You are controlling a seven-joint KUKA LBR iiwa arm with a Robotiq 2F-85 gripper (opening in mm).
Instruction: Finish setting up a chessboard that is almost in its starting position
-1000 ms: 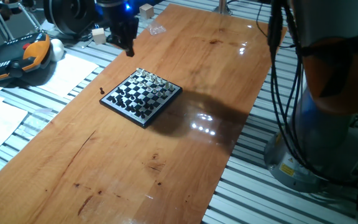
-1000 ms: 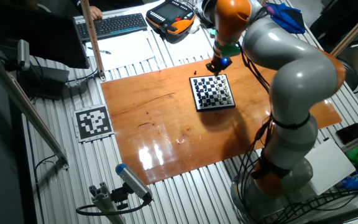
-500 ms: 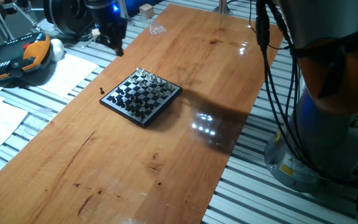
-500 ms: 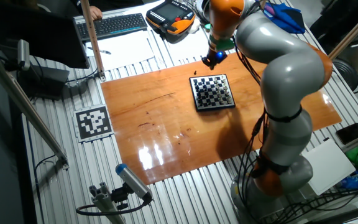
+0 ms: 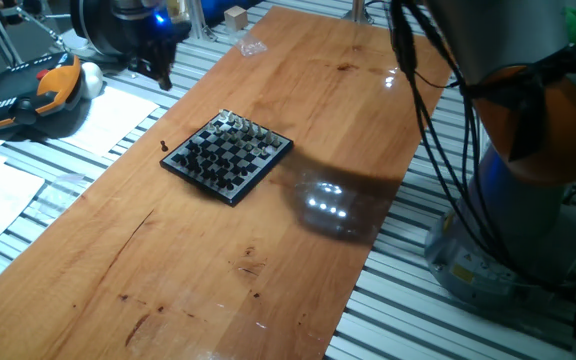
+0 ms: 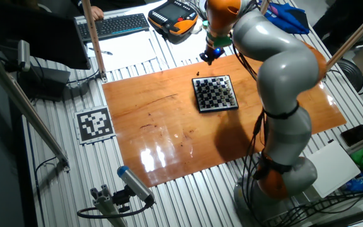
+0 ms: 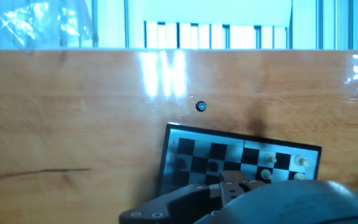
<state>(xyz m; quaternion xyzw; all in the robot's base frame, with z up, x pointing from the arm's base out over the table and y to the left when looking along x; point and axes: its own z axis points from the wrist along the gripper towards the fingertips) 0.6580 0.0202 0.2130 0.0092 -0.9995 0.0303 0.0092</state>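
Note:
The chessboard (image 5: 227, 156) is a small black-framed board on the wooden table, with dark and silvery-white pieces along two opposite sides. It also shows in the other fixed view (image 6: 216, 93) and in the hand view (image 7: 241, 158). One tiny dark piece (image 5: 164, 146) stands on the table just off the board; it also shows in the other fixed view (image 6: 198, 74) and the hand view (image 7: 201, 106). My gripper (image 5: 162, 76) hangs in the air beyond the board's far corner, near the table's edge, also seen in the other fixed view (image 6: 207, 58). Its jaws are shut.
An orange-and-black teach pendant (image 5: 28, 90) and papers (image 5: 103, 115) lie off the table's left edge. Wooden blocks (image 5: 235, 17) and a clear plastic scrap (image 5: 251, 46) sit at the far end. The arm's base (image 5: 528, 210) stands at the right. A keyboard (image 6: 121, 25) lies beyond.
The gripper has moved left, away from above the board's far side, towards the table's edge near the pendant. The board and the loose piece have not moved.

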